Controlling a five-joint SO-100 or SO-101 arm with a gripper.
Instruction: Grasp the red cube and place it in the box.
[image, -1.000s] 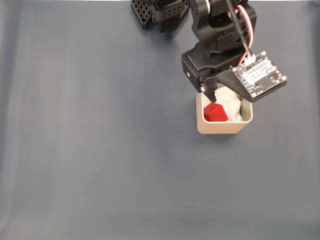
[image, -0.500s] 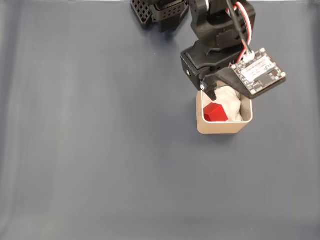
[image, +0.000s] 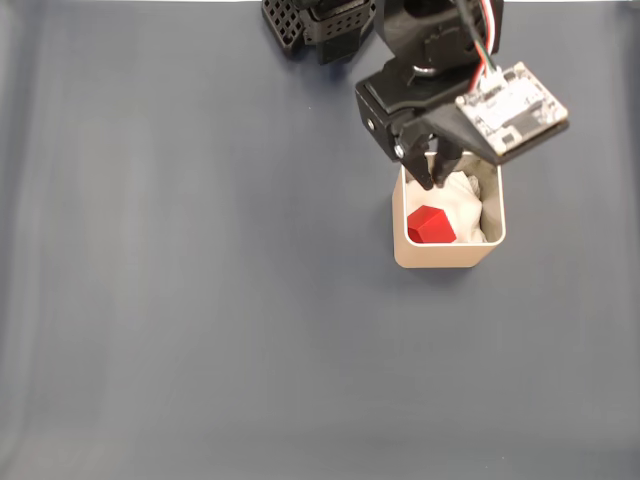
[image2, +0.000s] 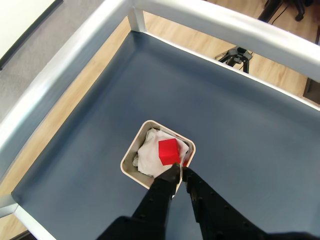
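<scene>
The red cube (image: 431, 225) lies tilted inside the beige box (image: 445, 258), resting on white padding (image: 466, 204). In the wrist view the red cube (image2: 169, 151) sits on the padding (image2: 148, 156) toward the right side of the box (image2: 130, 152). My gripper (image: 433, 177) hangs above the box's far rim, clear of the cube. In the wrist view my gripper (image2: 178, 169) has its fingertips together just over the box's near edge, shut on nothing.
The arm's black base (image: 320, 25) stands at the top of the fixed view. A dark blue mat (image: 200, 300) covers the table. A metal rail (image2: 65, 65) frames the table, with a tripod (image2: 239, 52) on the wooden floor beyond.
My gripper has pulled back and up toward the arm's base, away from the cube. The cube stays in the box, unmoved.
</scene>
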